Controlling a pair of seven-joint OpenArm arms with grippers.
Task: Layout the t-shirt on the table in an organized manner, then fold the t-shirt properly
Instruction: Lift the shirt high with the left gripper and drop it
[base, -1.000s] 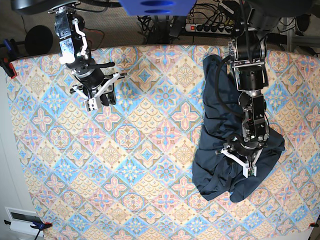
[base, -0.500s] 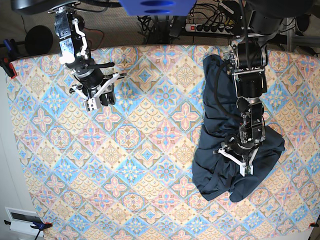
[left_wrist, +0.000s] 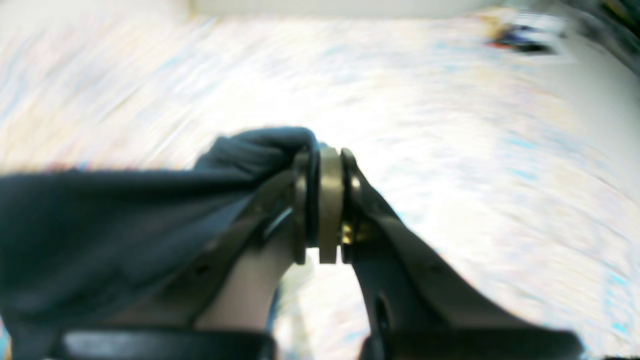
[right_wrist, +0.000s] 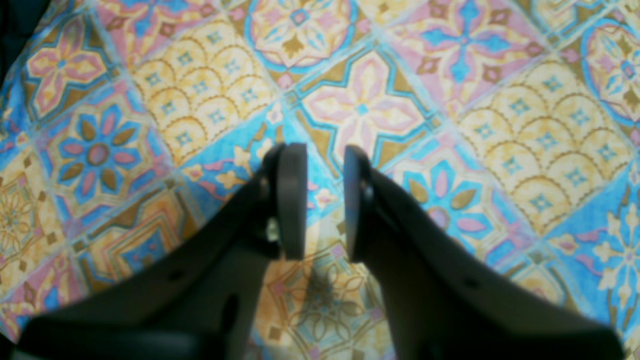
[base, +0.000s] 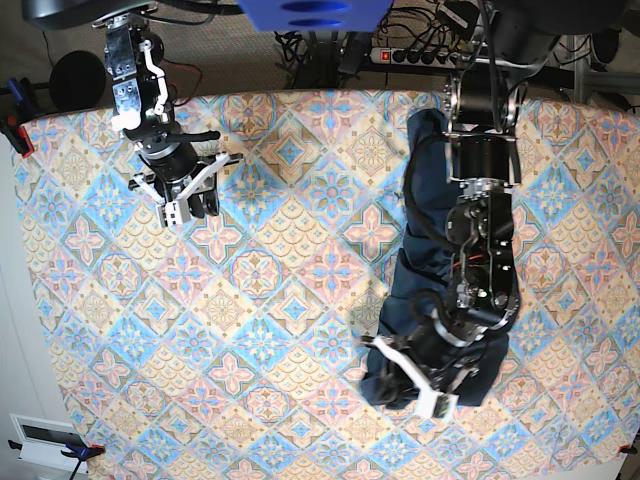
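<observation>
left gripper (left_wrist: 320, 210) clamped on t-shirt (base: 440, 290) fold, shirt bunched at table's (base: 300, 300) 3 o'clock; right gripper (right_wrist: 325, 200) narrowly open, empty, at 10 o'clock; pull slowly, keep fabric low, spread flat.

No readable text, labels, brand marks, numbers or signs in any view. The table (base: 300, 250) cloth carries only floral tile patterns; the t-shirt (base: 430, 300) fabric is plain, with no print showing. The left wrist view is too blurred for lettering.
</observation>
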